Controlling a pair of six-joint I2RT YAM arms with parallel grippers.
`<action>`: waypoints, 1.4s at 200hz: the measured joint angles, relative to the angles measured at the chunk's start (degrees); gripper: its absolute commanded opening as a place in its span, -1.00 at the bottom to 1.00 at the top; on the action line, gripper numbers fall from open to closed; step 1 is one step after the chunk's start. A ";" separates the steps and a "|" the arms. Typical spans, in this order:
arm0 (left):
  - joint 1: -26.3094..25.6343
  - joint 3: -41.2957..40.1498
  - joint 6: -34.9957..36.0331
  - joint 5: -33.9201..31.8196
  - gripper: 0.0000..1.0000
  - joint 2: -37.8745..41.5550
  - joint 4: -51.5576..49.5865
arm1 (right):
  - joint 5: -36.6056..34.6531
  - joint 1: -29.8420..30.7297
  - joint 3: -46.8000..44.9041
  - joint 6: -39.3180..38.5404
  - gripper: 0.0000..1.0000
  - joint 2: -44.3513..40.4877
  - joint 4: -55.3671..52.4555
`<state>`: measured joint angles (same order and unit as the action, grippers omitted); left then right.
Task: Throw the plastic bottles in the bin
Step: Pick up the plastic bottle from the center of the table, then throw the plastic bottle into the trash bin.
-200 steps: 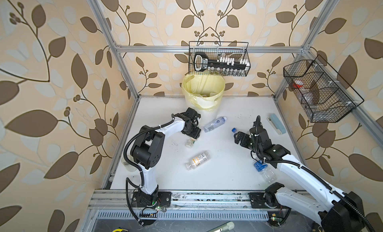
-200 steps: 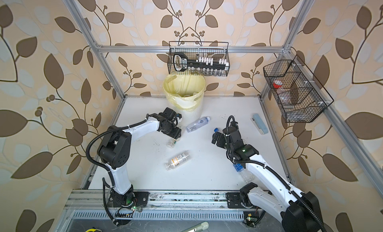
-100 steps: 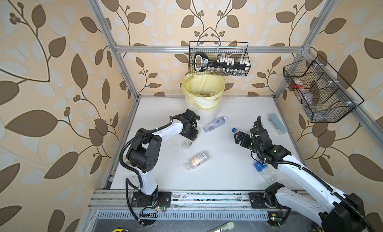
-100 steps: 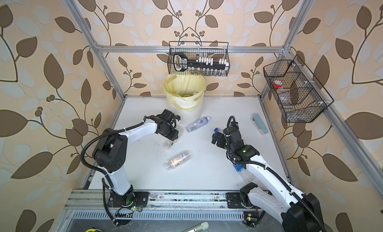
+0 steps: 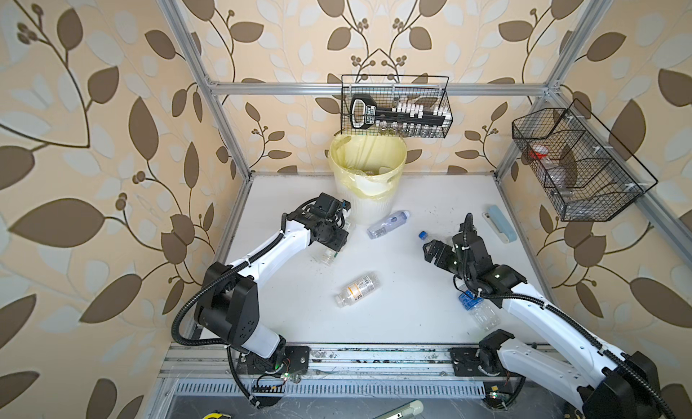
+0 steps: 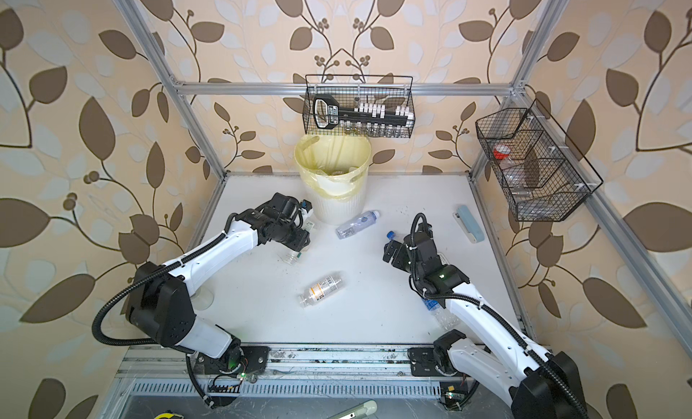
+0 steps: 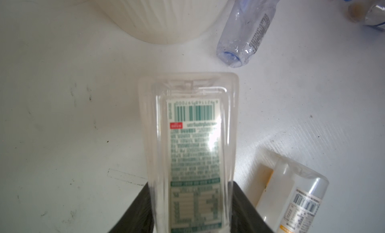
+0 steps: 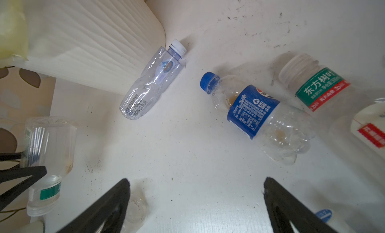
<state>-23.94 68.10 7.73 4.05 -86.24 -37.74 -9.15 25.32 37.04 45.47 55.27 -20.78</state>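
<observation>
My left gripper (image 5: 336, 242) (image 7: 190, 186) is shut on a clear square-sided bottle (image 7: 191, 138) (image 5: 328, 254) with a green-printed label, left of the bin (image 5: 367, 181). In the right wrist view this bottle (image 8: 50, 150) hangs neck-down over the table. My right gripper (image 5: 430, 248) (image 8: 196, 181) is open and empty, above a blue-capped, blue-labelled bottle (image 8: 256, 111). A green-and-red labelled bottle (image 8: 318, 90) lies beside that one. A crushed clear bottle (image 5: 387, 223) lies against the bin's foot. An orange-labelled bottle (image 5: 357, 289) lies mid-table. Another blue-labelled bottle (image 5: 475, 305) is partly hidden under the right arm.
A pale blue block (image 5: 500, 223) lies near the right wall. One black wire basket (image 5: 395, 106) hangs above the bin, another (image 5: 576, 166) on the right wall. Metal frame posts edge the white table (image 5: 404, 316).
The left gripper closed on the clear bottle and lifted it. The right arm has not moved.
</observation>
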 measured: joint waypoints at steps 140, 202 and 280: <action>11.08 2.49 1.29 5.51 0.03 6.67 -10.64 | -5.05 5.01 0.17 2.08 1.00 2.23 -0.92; 13.20 7.87 1.27 4.74 0.02 11.32 -11.89 | -5.07 6.51 0.17 2.78 1.00 2.95 -0.39; 15.80 17.44 -1.29 4.90 0.02 11.37 -12.66 | -5.27 6.82 0.17 3.41 1.00 2.91 -0.35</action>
<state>-8.14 85.54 6.44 8.95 -74.87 -50.39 -14.41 32.14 37.21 48.88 58.17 -21.12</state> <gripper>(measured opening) 0.524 0.999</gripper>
